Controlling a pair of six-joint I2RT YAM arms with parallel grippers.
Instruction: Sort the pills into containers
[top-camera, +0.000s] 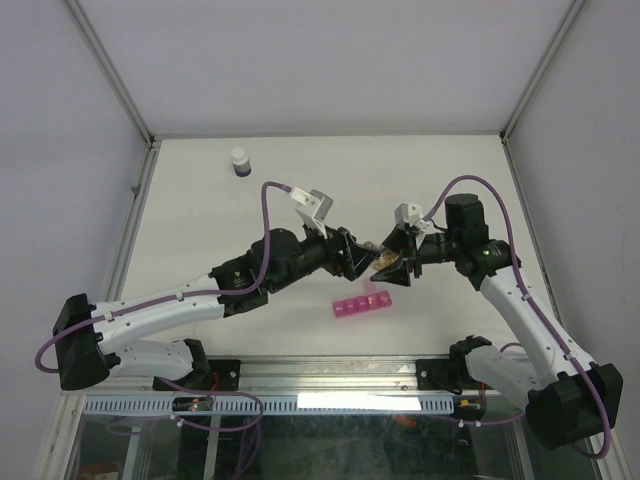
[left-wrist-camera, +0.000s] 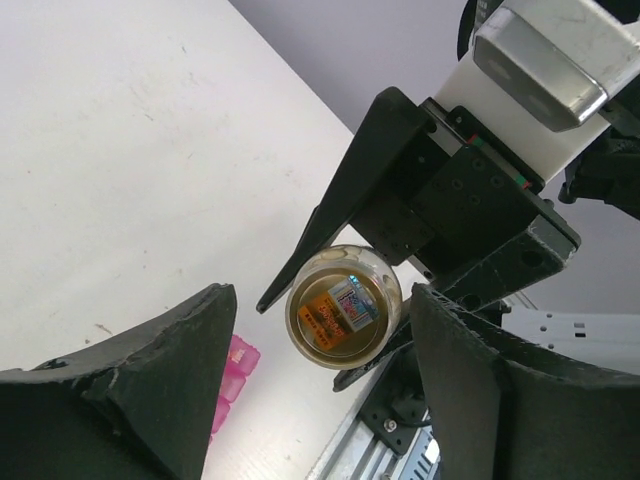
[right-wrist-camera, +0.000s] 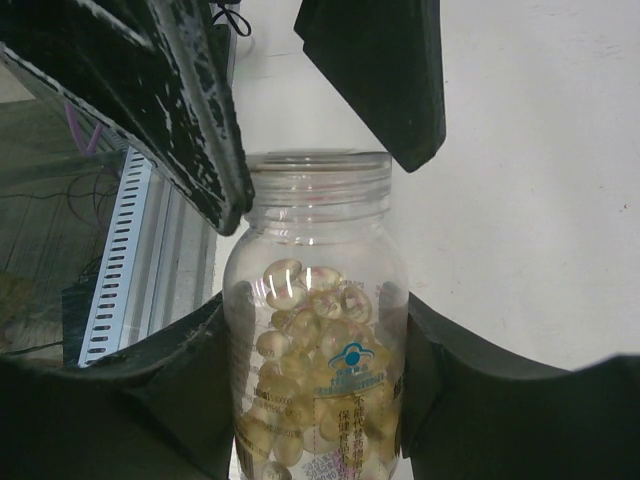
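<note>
My right gripper (top-camera: 392, 268) (right-wrist-camera: 315, 310) is shut on a clear uncapped bottle (top-camera: 388, 266) (right-wrist-camera: 315, 380) holding several yellowish softgel pills (right-wrist-camera: 305, 310). It holds the bottle sideways above the table, mouth toward my left gripper (top-camera: 362, 262) (left-wrist-camera: 322, 292). The left gripper is open and its fingers (right-wrist-camera: 200, 120) flank the bottle's threaded neck; I see a gap on at least one side. The left wrist view looks at the bottle (left-wrist-camera: 343, 305) end on. The pink pill-box strip, the containers (top-camera: 362, 303) (left-wrist-camera: 235, 375), lies on the table just below the bottle.
A small white-capped dark bottle (top-camera: 239, 162) stands at the far left of the white table (top-camera: 200, 220). A metal rail (top-camera: 330, 372) runs along the near edge by the arm bases. Frame posts and walls bound the table at the sides and back.
</note>
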